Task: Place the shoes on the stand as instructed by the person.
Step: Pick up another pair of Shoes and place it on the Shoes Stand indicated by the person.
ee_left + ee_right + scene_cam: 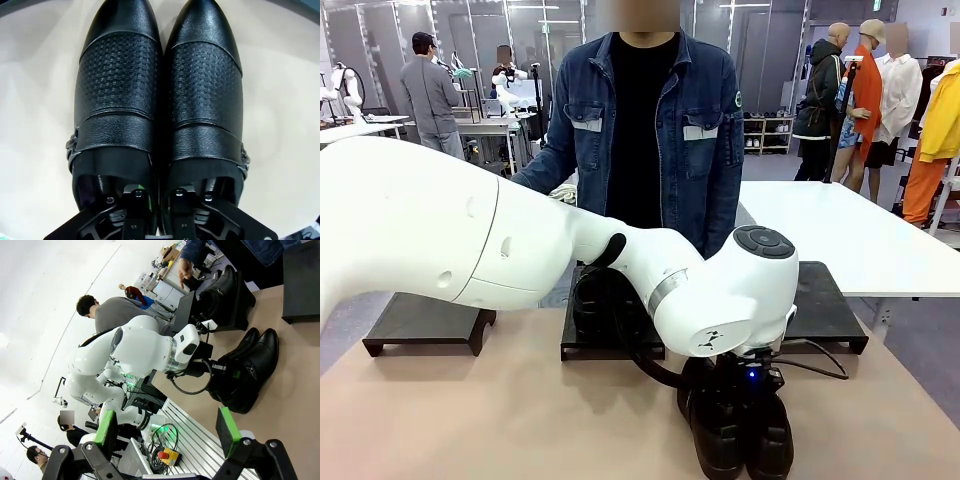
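Step in hand, my read: grasp on near pair of shoes [160,100], soles on table [470,420]. Left gripper [157,197] nearly closed, one finger inside each shoe, pinching inner walls together. Right gripper [167,432] spread wide, empty. Shoes glossy black, woven-texture vamps, side buckles. Next: lift level, carry to a free stand [825,300]; which one is the person [640,130]'s call. Other pair [595,300] sits on middle stand [585,350].

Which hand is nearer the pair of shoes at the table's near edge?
Left. The left hand is at the pair, a finger inside each shoe; the right hand is open, well away from it.
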Tool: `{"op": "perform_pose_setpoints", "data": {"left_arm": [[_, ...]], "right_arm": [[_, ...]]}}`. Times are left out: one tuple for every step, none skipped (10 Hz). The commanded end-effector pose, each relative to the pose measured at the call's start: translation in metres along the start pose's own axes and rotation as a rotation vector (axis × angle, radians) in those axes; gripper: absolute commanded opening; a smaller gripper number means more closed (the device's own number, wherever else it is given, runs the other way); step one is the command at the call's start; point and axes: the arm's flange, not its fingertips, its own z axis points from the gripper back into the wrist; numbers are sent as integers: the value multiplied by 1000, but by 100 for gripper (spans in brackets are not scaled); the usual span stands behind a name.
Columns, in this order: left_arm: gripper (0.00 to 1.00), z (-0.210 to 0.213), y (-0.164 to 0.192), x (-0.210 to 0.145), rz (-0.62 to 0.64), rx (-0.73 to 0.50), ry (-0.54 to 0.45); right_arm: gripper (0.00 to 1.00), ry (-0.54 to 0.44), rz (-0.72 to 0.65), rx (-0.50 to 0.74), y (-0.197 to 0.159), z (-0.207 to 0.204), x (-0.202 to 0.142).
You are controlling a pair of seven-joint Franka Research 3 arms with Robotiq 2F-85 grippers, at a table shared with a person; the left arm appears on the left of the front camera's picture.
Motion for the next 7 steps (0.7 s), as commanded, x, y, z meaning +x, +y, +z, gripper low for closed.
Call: {"op": "perform_pose_setpoints", "data": {"left_arm": [[0, 1, -1, 2, -6, 33, 11], [0, 3, -1, 2, -3, 34, 7], [0, 8, 0, 2, -7, 37, -4], [0, 20, 0, 2, -10, 31, -15], [0, 42, 0, 0, -29, 50, -6], [0, 65, 3, -4, -86, 15, -12], [0, 86, 9, -5, -103, 8, 14]], "right_arm": [[100, -1, 21, 6, 0, 2, -1], [100, -1, 21, 6, 0, 2, -1], [100, -1, 21, 6, 0, 2, -1], [100, -1, 21, 6, 0, 2, -1], [100, -1, 21, 6, 0, 2, -1], [100, -1, 21, 6, 0, 2, -1], [100, -1, 21, 6, 0, 2, -1]]}}
